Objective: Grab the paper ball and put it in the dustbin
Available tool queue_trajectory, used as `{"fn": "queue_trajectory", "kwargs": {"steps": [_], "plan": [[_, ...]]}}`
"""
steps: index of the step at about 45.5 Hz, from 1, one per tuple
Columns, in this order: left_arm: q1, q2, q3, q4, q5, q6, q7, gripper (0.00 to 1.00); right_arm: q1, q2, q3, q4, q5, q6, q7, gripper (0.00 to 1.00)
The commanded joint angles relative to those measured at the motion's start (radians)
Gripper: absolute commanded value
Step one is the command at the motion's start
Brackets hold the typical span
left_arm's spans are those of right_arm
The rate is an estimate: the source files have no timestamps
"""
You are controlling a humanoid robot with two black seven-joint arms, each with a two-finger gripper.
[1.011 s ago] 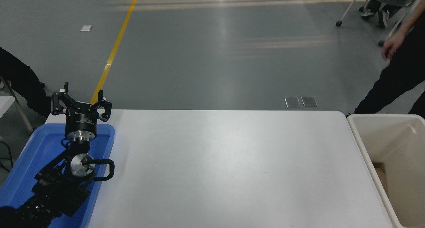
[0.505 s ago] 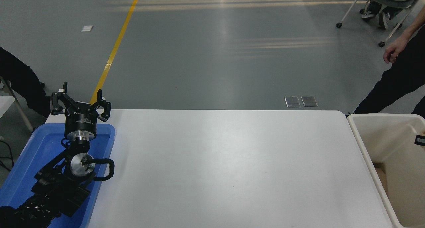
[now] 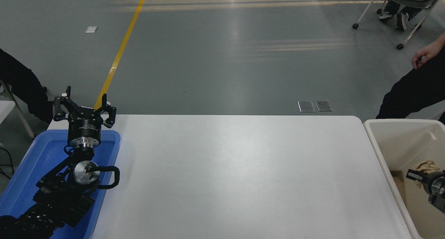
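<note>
Step in hand: carry/release phase. Right claw (image 3: 422, 173) comes in from the right edge, low over the inside of the dustbin (image 3: 379, 146), with the paper ball (image 3: 428, 166) at its tip. Ball reads as still in the opening claw, though the fingertips are mostly hidden behind the wad and cut by the picture edge, so that grip is a judgement. Ball is inside the bin's outline, above its floor, near the right edge of the picture, not on the bench (image 3: 236, 176).

Left claw (image 3: 84, 108) parked at lower left over the blue tray (image 3: 31, 169), fingers spread, holding nothing.

Person's hand (image 3: 426, 54) at far right, well apart from the bin.

Next move, as a guess: let the wad drop from the right claw, then lift the arm out without catching the bin rim. Paper is light and crumpled, may cling to a finger.
</note>
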Motion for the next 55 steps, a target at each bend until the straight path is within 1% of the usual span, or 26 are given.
{"fn": "queue_trajectory", "kwargs": {"steps": [1,10,13,16,20,27,30,36,39,42,47,48,49,55], "plan": [[0.000,0.000,0.000,0.000,0.000,0.000,0.000,0.99,-0.016,0.005,0.014,-0.012,-0.004,0.006,-0.003,1.00],[0.000,0.000,0.000,0.000,0.000,0.000,0.000,0.99,0.005,-0.010,-0.001,0.006,-0.019,0.010,-0.001,1.00],[0.000,0.000,0.000,0.000,0.001,-0.002,0.001,0.99,0.072,-0.042,-0.088,0.032,-0.065,0.009,-0.001,1.00],[0.000,0.000,0.000,0.000,0.001,-0.002,0.001,0.99,0.180,-0.088,-0.208,0.128,-0.097,0.009,-0.001,1.00],[0.000,0.000,0.000,-0.001,0.001,-0.002,0.001,0.99,0.336,-0.168,-0.328,0.286,-0.099,0.009,-0.003,1.00],[0.000,0.000,0.000,-0.001,0.003,0.000,0.001,0.99,0.585,-0.180,-0.456,0.489,-0.110,0.021,-0.004,1.00],[-0.002,-0.002,0.000,-0.002,0.003,-0.002,0.001,0.99,0.697,-0.177,-0.509,0.585,-0.110,0.076,-0.003,1.00],[-0.002,-0.002,0.000,-0.002,0.003,-0.002,0.001,0.99,0.930,-0.165,-0.523,0.797,-0.107,0.335,-0.004,1.00],[0.000,0.000,0.000,-0.001,0.003,-0.002,0.001,0.99,1.036,-0.143,-0.521,0.891,-0.095,0.456,-0.004,1.00],[0.000,0.000,0.000,-0.002,0.003,-0.002,0.001,0.99,1.131,-0.108,-0.523,0.974,-0.073,0.533,-0.004,1.00],[0.000,0.000,0.000,-0.001,0.003,0.000,0.001,0.99,1.252,-0.021,-0.530,1.050,0.028,0.593,-0.003,1.00],[0.000,0.000,0.000,0.000,0.003,-0.002,0.001,0.99,1.290,0.023,-0.532,1.066,0.074,0.602,-0.003,1.00],[0.000,0.000,0.000,0.000,0.003,-0.002,0.001,0.99,1.306,0.045,-0.532,1.072,0.094,0.610,-0.003,1.00],[0.000,0.000,0.000,0.000,0.001,0.000,0.001,0.99,1.381,0.175,-0.520,1.080,0.178,0.664,0.000,1.00]]}}
